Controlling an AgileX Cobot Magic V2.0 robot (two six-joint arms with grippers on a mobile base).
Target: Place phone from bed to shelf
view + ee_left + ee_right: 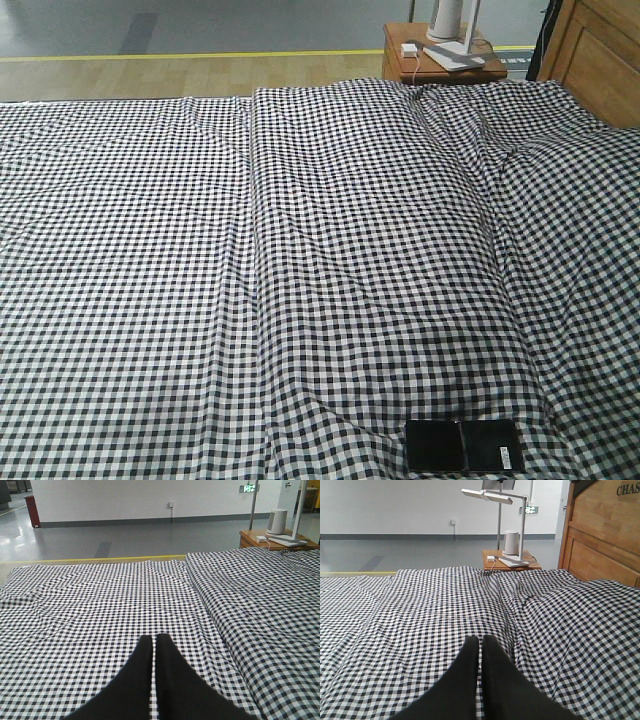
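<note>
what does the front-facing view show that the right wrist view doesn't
Only the front-facing view: the phone, lying flat near the picture's bottom edge. Only the right wrist view: the right gripper, jaws shut and empty, and the white lamp head. Both: the bed with its check cover, the nightstand and the wooden headboard.

a: looks like a bedroom: wide bed (300,250) under a checked sheet, wooden headboard (600,545), small nightstand (392,62) with a desk lamp (492,497) and a white cylinder (511,542).

b: reads more as a mock bedroom staged inside a big hall or test lab. stops at a yellow line (90,559), then opens onto glossy grey floor (125,540) up to a plain white wall (100,500).

a: shows a green exit sign (248,488) up high, too.

b: feels institutional, not like a home.
</note>
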